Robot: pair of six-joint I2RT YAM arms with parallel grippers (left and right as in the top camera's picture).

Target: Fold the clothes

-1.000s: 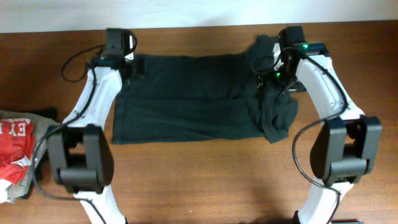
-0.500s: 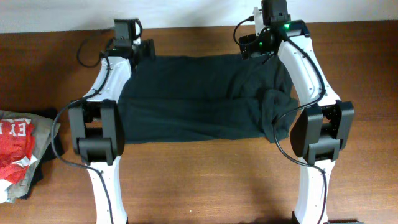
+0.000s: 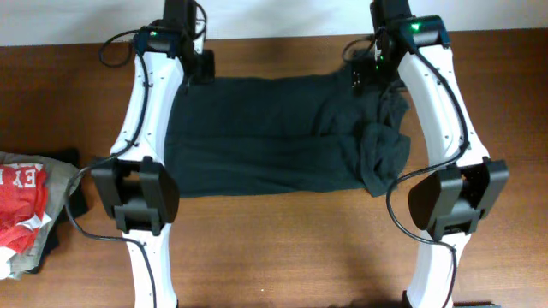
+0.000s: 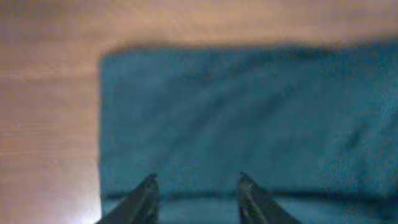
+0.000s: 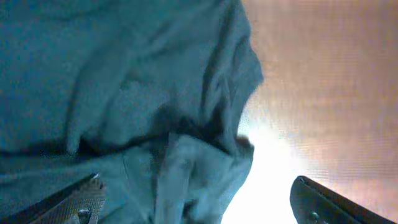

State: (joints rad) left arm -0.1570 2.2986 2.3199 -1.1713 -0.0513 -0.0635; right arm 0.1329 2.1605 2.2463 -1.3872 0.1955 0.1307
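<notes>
- Brown wooden tabletop (image 3: pixel 274 248) carried the dark T-shirt (image 3: pixel 265 137), spread flat at its middle and bunched at the right end. The left gripper (image 3: pixel 200 67) and right gripper (image 3: pixel 370 75) were over its far corners.
- Left wrist: the fingers (image 4: pixel 148 198) stood apart above flat cloth, clasping nothing.
- Right wrist: the fingers (image 5: pixel 84 200) stood wide apart over rumpled cloth, clamping none.

T-shirt (image 3: pixel 265 137) lies on the table (image 3: pixel 282 248), garment pile (image 3: pixel 26 205) to its left.
</notes>
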